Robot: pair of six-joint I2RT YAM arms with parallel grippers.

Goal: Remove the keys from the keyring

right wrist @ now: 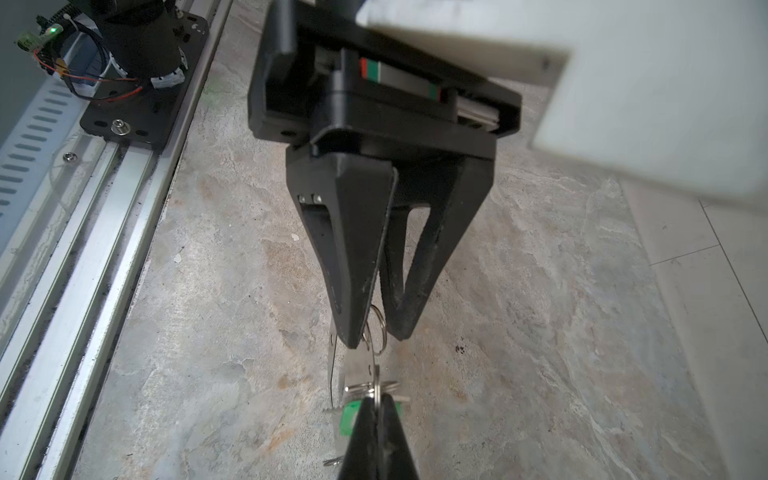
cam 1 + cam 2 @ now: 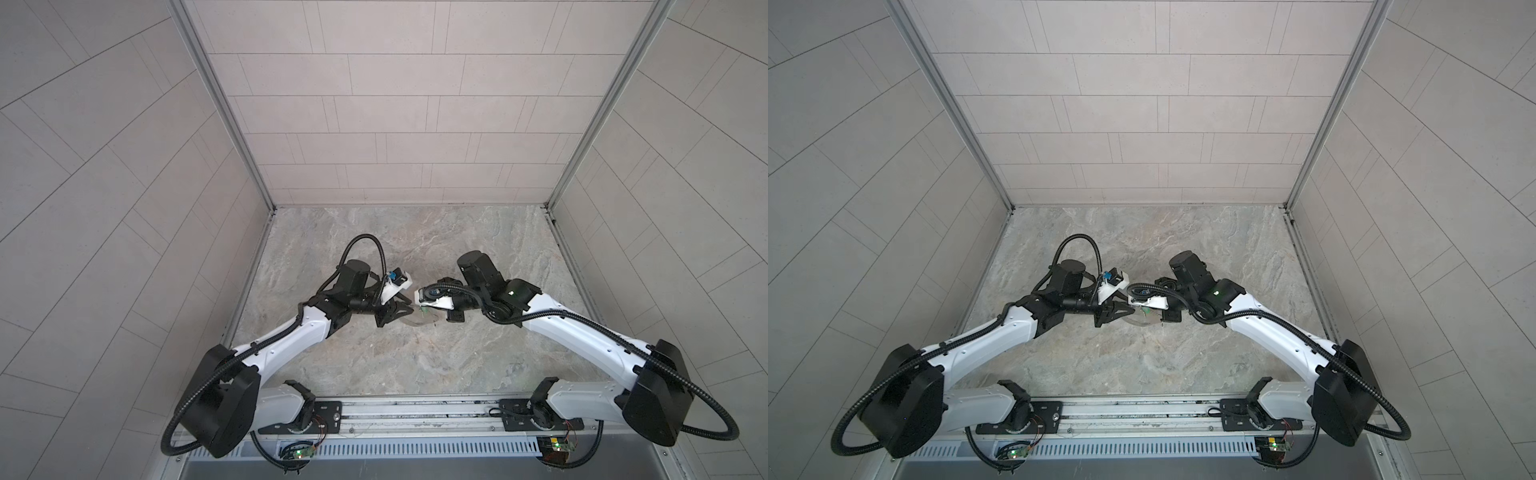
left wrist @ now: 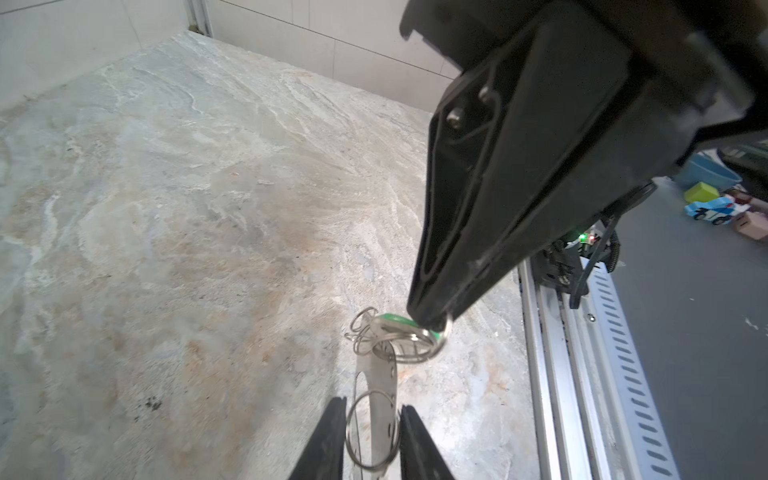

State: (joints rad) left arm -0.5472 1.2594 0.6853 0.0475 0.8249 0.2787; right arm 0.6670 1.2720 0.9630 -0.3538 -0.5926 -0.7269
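Over the marbled table [image 2: 415,249], with open room to the walls [image 2: 374,124] and the front rail [image 3: 552,374], I am holding the keyring [image 3: 376,370] up. My right gripper [image 1: 376,401] is clenching a wire loop [image 1: 376,384] beside the green key [image 1: 348,419]; my left gripper [image 3: 372,419] is straddling its other end, and I cannot tell if it is gripping. Pulling now is risking the keyring slipping free and dropping with the green key still on.

The left gripper [image 3: 372,405] and right gripper [image 3: 430,320] block mid-frame around the keyring [image 3: 376,374] and green key [image 3: 392,319]; bare desk [image 2: 415,241] lies open toward the back wall [image 2: 407,124] at upper frame.
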